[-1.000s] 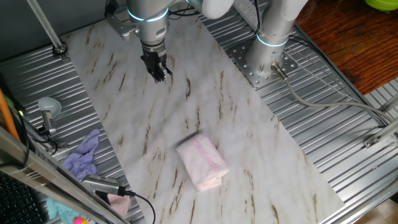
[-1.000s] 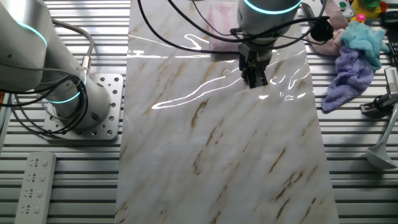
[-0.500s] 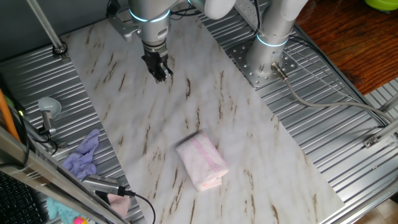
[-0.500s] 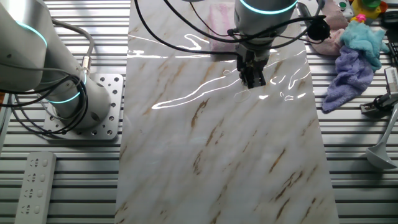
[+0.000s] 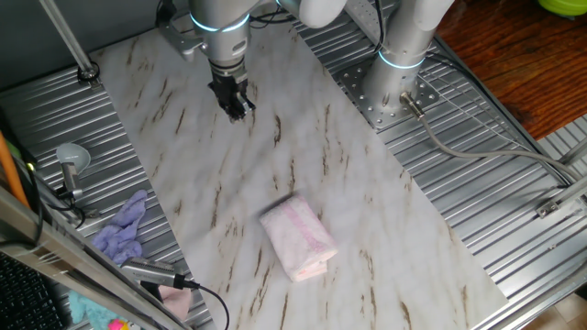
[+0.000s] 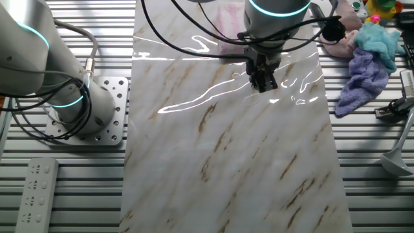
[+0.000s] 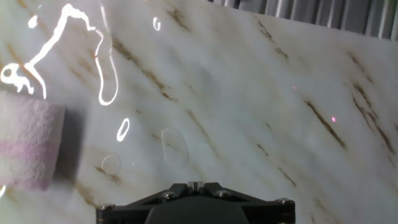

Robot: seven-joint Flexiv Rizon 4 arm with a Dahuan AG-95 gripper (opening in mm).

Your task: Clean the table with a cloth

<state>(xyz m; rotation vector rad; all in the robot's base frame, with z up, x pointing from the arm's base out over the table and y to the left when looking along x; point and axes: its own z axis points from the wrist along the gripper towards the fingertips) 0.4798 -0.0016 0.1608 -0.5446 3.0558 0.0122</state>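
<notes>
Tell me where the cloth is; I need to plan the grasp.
In one fixed view the cloth lies on the table, apart from the gripper; the hand view shows it at the left edge.

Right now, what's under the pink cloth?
The cloth lies folded on the table; only marble sheet shows around it. Whatever is directly beneath is covered.

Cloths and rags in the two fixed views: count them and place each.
4, maybe more hidden. The pink cloth lies on the marble table. A purple rag sits on the ribbed metal beside it. A teal fabric and a second pink cloth lie just beyond that rag.
</notes>
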